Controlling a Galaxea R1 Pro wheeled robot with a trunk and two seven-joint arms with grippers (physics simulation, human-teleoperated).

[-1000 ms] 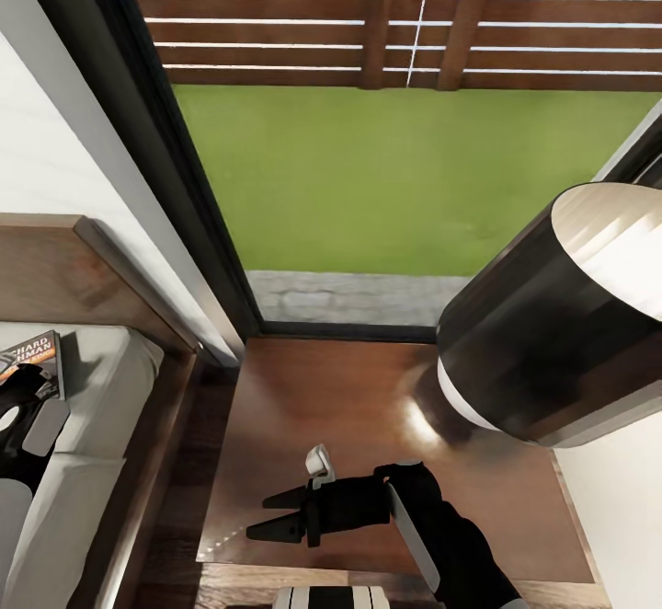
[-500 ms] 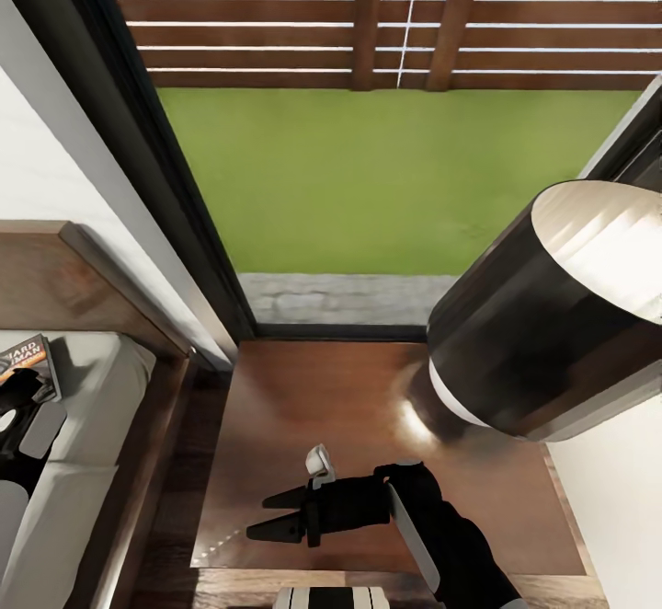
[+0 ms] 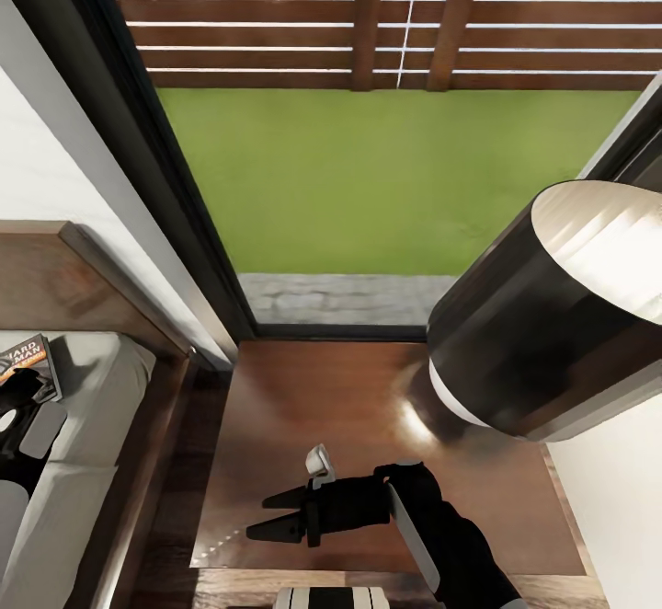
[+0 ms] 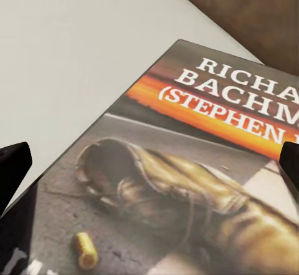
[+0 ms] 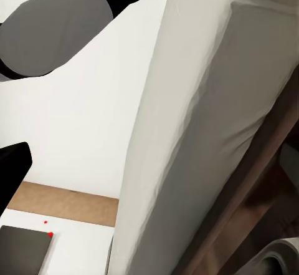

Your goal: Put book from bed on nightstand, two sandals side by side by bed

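Left gripper (image 4: 149, 163) spread wide over the book (image 4: 187, 181) on the bed (image 3: 101, 388) at nine o'clock, right gripper (image 3: 271, 515) parted, empty, above the nightstand (image 3: 313, 407), lamp (image 3: 552, 315) at three o'clock.

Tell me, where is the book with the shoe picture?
The thin dark paperback book with an orange band lies on the pale grey mattress at the head view's far left, near the brown wooden headboard, under the left tool.
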